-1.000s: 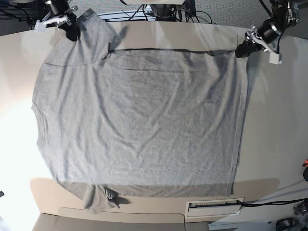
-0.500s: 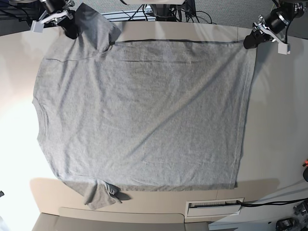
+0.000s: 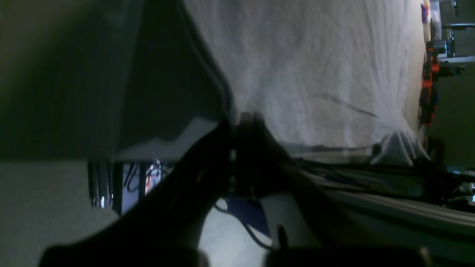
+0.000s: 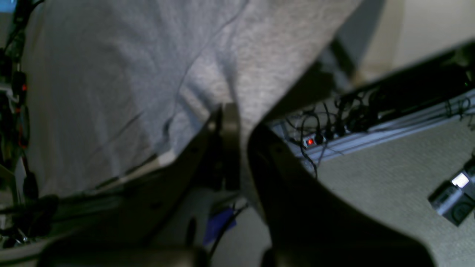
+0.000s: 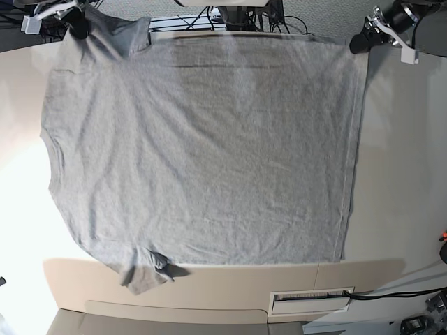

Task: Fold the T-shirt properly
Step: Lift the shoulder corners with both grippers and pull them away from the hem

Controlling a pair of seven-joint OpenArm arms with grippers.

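Your two arms are dragging the heather-grey short-sleeved cotton T-shirt (image 5: pixel 202 146) toward the far edge of the pale beige tabletop (image 5: pixel 398 174): a second ago the far hem lay well inside the table with a dark fold line across it, and now that edge is pulled out to the far rim, the fold line still showing and the body spread wider. The left gripper (image 5: pixel 357 43), at the far right of the base view, is clamped shut on the far-right corner of the cloth; its wrist view shows the black fingers (image 3: pixel 252 129) pinched together with fabric fanning away from them. The right gripper (image 5: pixel 75 26), at the far left, is likewise closed on the shirt by the far sleeve, grey cloth caught between its dark pads (image 4: pixel 230 122). You judge this a flattening pull, not yet a fold; the shirt now lies open enough to begin one. It covers most of the table, collar edge to the left, straight hem to the right. The knit looks soft and thin, mottled grey, with shallow ripples running diagonally from the gripped corners. The near-left sleeve (image 5: pixel 143 276) stays bunched and lies short of the near edge, and will likely need straightening. A white slotted vent plate (image 5: pixel 311 299) sits near the front right.
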